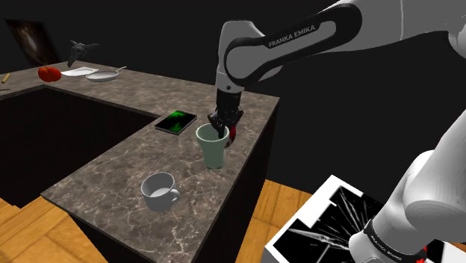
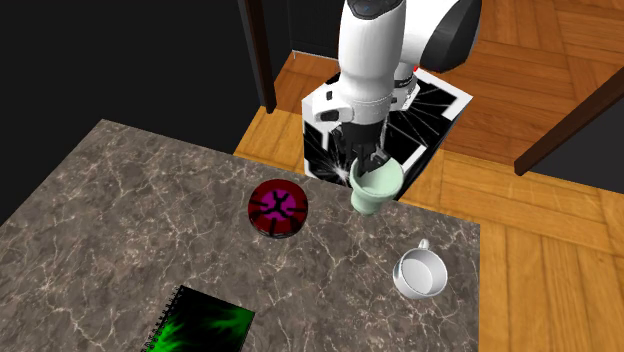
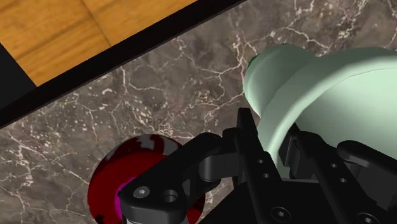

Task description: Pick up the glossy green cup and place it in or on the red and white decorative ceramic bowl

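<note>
The fingers (image 3: 253, 159) pinch the rim of the pale green cup (image 2: 376, 188), one inside it and one outside. The cup hangs under them, near the edge of the table (image 2: 120, 200) closest to the stand. It looks a little off the table, but that is hard to tell. The dark red bowl (image 2: 277, 209) sits just beside the cup, further in on the table.

The step now is likely to carry the cup over the bowl. To do it well, the arm should lift the cup above the bowl's rim, move across, then go down slowly. The grip is on one side, so the cup may tip.

The white mug (image 2: 420, 273) and the green notebook (image 2: 200, 325) lie well apart, so the way is open. The table edge is close, so a dropped cup could fall to the wood floor (image 2: 560, 250).
</note>
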`<state>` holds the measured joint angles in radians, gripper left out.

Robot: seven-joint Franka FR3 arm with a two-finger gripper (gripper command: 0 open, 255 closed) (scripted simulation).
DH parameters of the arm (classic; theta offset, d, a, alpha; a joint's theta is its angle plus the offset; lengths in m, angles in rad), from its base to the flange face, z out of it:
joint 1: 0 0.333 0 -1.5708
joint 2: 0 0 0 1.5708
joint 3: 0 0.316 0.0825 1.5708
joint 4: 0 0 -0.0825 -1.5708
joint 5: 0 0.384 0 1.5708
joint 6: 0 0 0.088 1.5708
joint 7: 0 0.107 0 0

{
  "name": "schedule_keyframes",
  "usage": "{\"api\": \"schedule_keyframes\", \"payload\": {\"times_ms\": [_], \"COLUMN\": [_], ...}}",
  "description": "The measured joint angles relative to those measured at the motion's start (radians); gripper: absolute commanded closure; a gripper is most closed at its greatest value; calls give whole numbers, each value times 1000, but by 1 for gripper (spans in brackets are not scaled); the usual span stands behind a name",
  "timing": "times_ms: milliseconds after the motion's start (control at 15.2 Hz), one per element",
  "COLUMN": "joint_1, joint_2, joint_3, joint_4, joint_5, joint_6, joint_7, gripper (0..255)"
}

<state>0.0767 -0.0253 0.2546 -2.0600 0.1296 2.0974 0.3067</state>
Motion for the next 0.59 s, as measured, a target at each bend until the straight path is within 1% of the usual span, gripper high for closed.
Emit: {"api": "schedule_keyframes", "payload": {"times_ms": [594], "joint_1": [-2], "joint_2": [-30], "joint_3": [-3], "joint_4": [89], "joint_5": [1], "joint_6": [-118], "joint_7": [8], "gripper": [255]}}
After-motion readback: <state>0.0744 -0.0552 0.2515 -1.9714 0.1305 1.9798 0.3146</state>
